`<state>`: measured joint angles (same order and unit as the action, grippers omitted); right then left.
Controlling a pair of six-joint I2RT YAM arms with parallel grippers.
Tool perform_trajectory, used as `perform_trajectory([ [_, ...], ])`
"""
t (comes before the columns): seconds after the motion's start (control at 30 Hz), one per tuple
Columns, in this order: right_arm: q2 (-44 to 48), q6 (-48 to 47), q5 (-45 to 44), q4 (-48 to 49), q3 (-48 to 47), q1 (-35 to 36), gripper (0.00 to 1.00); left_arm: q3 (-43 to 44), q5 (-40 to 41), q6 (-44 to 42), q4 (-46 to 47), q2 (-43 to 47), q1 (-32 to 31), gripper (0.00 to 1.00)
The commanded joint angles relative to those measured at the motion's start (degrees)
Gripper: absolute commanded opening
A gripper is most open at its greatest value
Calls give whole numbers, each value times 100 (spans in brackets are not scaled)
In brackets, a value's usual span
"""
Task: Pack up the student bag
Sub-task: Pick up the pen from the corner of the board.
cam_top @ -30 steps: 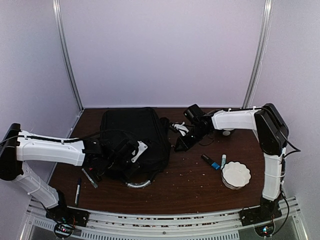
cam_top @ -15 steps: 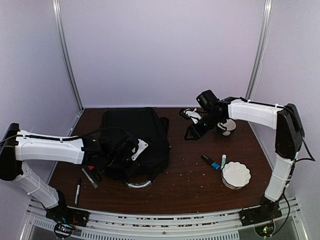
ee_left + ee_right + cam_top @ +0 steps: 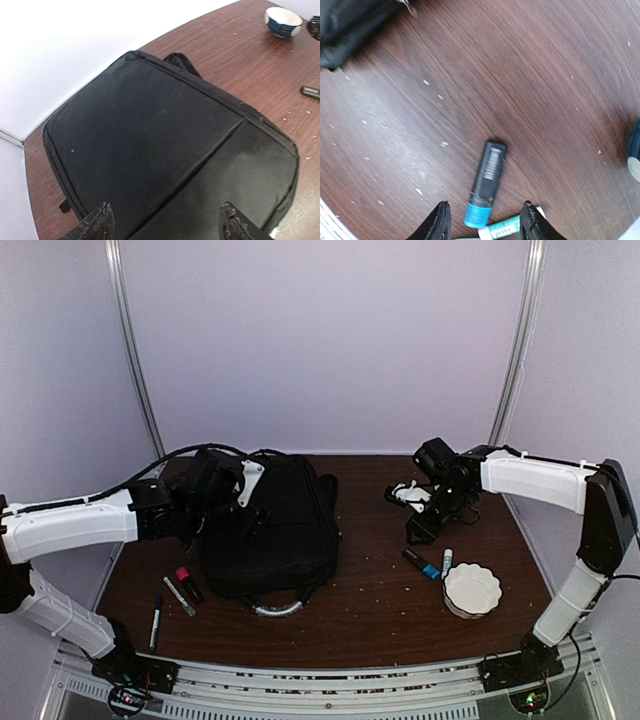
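The brown table (image 3: pixel 380 625) carries the student bag (image 3: pixel 275 535), which lies flat on the table's left half. The bag's grey handle (image 3: pixel 277 609) is at the near end and its straps (image 3: pixel 328 490) are at the far right corner. The left gripper (image 3: pixel 167 225) hangs over the bag's far left edge, its fingers spread wide with only black fabric below them and nothing pinched. The right gripper (image 3: pixel 485 222) hovers right of the bag above bare wood, its fingers partly apart and empty. A black marker with a blue cap (image 3: pixel 486 182) lies on the table under that gap, with a green-and-white marker (image 3: pixel 502 229) just beside its capped end. A white scalloped plate (image 3: pixel 472 588) sits at the near right, close to those two markers. A small blue-and-white bowl (image 3: pixel 283 21) stands toward the far right. By the bag's near left corner lie a red-capped marker (image 3: pixel 187 583), a grey pen (image 3: pixel 178 597) and a dark pen (image 3: pixel 156 620).
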<state>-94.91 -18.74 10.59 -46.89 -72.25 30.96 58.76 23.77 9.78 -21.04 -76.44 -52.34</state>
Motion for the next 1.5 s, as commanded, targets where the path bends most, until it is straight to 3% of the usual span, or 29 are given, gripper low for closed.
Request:
perform_trajectory([
  [0.0,-145,-146,-663,-231,97,-29,48,142,198,47,61,-148,127,74],
  [0.57,-1072,-161,-708,-641,46,-29,54,-185,163,379,213,-161,127,73],
  [0.77,-1392,-130,-669,-727,-162,-24,50,-199,239,381,105,-156,127,73],
  [1.17,-1694,-36,-452,-935,-517,-38,32,-97,435,188,-61,-133,154,73],
  [1.33,-1806,73,-479,-1021,-648,-37,40,-46,460,113,-143,-134,162,73],
  [1.47,-1910,176,-485,-1144,-751,-29,39,-57,503,88,-154,-96,162,73],
])
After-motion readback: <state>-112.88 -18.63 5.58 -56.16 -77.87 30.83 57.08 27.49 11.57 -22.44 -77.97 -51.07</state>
